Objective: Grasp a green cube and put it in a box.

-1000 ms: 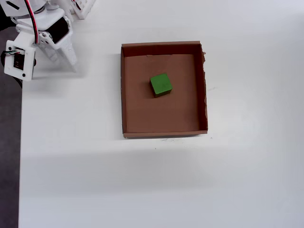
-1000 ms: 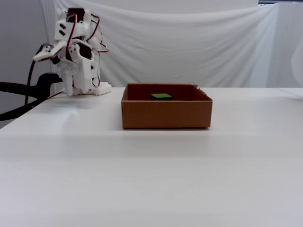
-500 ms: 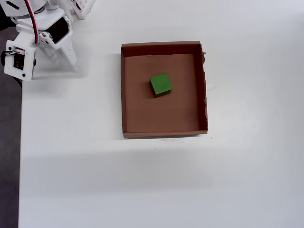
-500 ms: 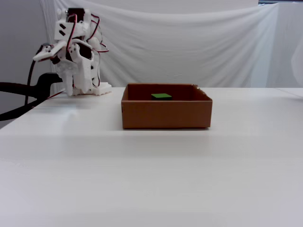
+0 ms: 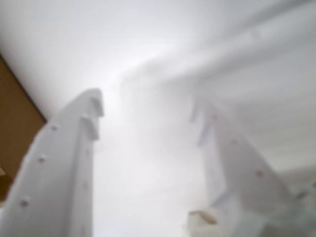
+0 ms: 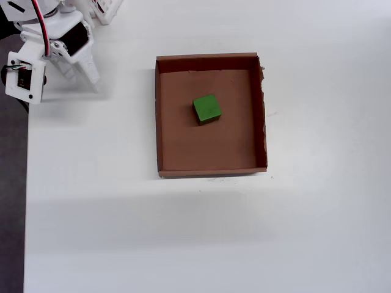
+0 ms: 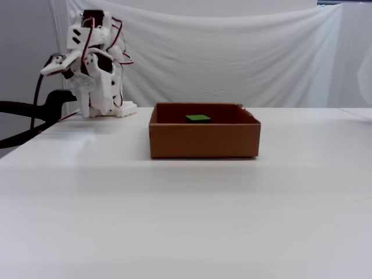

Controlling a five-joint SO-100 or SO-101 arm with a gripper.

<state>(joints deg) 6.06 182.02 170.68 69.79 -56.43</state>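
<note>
white table (image 6: 183,244), wide and mostly bare. brown box (image 6: 160,122) near its middle in the overhead view. white arm (image 7: 90,70) folded at the far left corner, well apart from the box. gripper (image 5: 148,111) empty, fingers spread apart. green cube (image 6: 206,108) rests on the box floor, near centre.

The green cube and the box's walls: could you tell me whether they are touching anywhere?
Apart. The overhead view shows the green cube resting on the floor of the box, with bare brown floor visible between it and every wall.
</note>
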